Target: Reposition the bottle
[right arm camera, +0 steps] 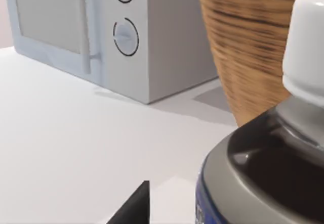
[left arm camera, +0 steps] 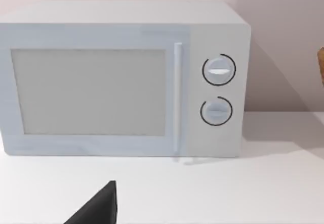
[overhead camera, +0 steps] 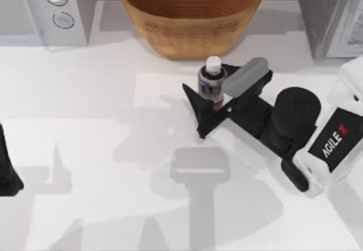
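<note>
Right gripper [overhead camera: 211, 101] holds one bottle [overhead camera: 212, 82] (upright).

Woven wicker bowl [overhead camera: 191, 18], smooth white-capped glossy bottle [overhead camera: 212, 80], matt white table [overhead camera: 102, 126], smooth pale microwave [left arm camera: 121, 80]

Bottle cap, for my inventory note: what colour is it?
White; the bottle cap shows best in the right wrist view.

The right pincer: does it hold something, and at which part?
The right pincer stands around the bottle at its lower body, below the label; a firm hold cannot be told.
</note>
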Controlling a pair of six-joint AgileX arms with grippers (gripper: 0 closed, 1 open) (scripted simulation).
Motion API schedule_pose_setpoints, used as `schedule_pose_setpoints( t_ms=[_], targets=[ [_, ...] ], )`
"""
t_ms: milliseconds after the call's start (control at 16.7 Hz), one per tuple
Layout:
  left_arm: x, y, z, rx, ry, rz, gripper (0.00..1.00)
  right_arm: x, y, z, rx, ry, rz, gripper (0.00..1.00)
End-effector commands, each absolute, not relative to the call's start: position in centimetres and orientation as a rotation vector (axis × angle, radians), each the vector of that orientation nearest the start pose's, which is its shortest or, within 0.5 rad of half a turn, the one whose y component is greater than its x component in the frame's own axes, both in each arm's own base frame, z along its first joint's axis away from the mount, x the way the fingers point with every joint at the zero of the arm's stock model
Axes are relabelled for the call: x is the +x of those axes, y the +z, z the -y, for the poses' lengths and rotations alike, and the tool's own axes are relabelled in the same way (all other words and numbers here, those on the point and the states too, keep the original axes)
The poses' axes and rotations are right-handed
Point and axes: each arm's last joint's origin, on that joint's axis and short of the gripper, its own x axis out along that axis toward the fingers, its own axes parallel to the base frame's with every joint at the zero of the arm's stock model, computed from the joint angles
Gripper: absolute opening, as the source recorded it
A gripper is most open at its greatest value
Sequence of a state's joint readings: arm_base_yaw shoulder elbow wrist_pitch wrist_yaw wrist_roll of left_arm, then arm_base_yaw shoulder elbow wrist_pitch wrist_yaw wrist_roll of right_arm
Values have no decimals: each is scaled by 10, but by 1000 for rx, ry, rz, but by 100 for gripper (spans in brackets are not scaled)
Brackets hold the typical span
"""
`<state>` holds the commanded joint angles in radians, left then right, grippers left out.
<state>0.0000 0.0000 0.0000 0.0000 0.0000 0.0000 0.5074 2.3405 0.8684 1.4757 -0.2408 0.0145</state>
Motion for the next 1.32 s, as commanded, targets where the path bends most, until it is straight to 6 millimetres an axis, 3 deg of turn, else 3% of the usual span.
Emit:
schedule_pose_setpoints(
  t_ms=[480, 1080, 1200, 1320],
  targets=[
    [106, 160, 1, 0, 0, 0, 100, 336, 51, -199, 3, 775, -1, 2],
    [106, 160, 1, 0, 0, 0, 100, 336, 52, -198, 4, 774, 2, 0],
    [106, 160, 1, 0, 0, 0, 100, 343, 61, -190, 6, 775, 39, 0],
    [106, 160, 1, 0, 0, 0, 100, 352, 67, -169, 6, 777, 57, 0]
  ],
)
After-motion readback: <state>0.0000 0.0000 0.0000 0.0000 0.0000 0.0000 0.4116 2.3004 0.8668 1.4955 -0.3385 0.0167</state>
